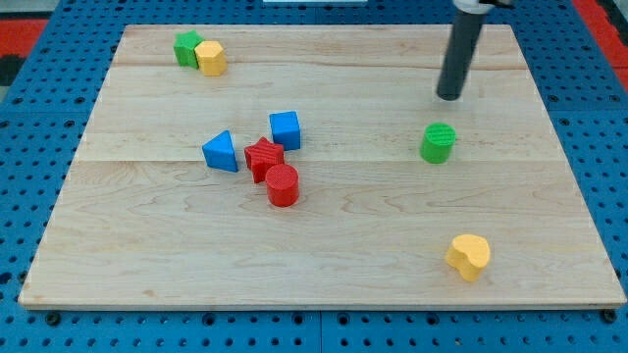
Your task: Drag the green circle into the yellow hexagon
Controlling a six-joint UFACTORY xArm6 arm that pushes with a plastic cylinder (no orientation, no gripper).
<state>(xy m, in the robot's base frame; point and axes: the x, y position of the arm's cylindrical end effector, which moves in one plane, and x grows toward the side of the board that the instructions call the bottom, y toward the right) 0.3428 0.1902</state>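
- my tip (449,96) stands near the view's top right, above the green circle (439,143) in the view and apart from it, with bare wood between the two; the rod rises out of the view's top edge
- there is no hand on this arm (only the dark rod), so nothing is gripped and no open or closed state applies
- the green circle, a short cylinder, sits on the right half of the wooden table (324,245), well apart from every other block
- the yellow hexagon (211,57) lies far off near the view's top left corner, touching a green block (186,47) on its left; that green block's shape is hard to make out
- in the middle, a red star (263,157) touches a red cylinder (283,184) below it; a blue cube (286,129) sits just at the star's upper right, and a blue triangle (221,152) just to its left
- a yellow heart (469,256) rests alone near the view's bottom right
- a blue pegboard (29,176) surrounds the table
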